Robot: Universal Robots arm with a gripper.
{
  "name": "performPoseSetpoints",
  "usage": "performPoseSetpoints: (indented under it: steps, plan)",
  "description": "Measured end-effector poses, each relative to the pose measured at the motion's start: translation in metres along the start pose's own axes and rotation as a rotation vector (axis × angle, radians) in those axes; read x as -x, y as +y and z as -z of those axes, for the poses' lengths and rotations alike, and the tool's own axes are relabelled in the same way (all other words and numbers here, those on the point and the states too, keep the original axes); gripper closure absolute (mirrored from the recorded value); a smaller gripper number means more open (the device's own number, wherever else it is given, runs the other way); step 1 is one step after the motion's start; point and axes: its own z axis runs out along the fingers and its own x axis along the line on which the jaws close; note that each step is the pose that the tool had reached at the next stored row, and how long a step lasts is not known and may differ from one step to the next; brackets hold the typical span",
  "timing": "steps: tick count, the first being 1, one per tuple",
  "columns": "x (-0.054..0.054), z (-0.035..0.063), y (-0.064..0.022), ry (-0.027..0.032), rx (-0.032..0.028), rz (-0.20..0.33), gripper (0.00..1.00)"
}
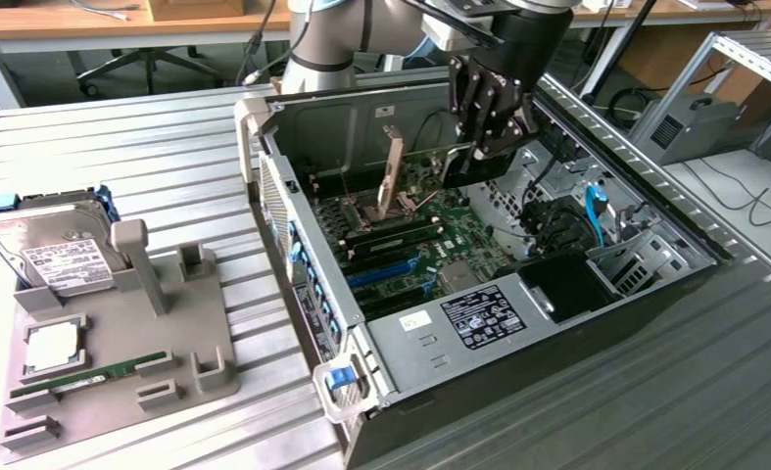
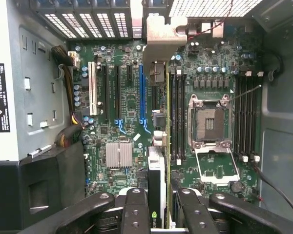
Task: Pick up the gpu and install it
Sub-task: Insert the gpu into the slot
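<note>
The gripper point(image 1: 487, 147) hung inside the open computer case point(image 1: 359, 127), its fingers point(image 2: 136, 209) pinching the gpu point(image 2: 156, 168) between them. The card stood on edge over the motherboard point(image 2: 122, 107), just beside a blue slot point(image 2: 141, 92), with its silvery bracket point(image 2: 163, 41) toward the case's slotted wall.

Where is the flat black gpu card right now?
In the exterior view, right of centre, the flat black gpu card hangs clamped between the fingers inside the open computer case, above the green motherboard.
</note>
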Motion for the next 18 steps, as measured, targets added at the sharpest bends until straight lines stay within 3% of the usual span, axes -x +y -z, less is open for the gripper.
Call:
performPoseSetpoints:
  steps: [18]
  plan:
    - [-0.0002,-0.006,0.003,0.0,0.0,0.0,0.73]
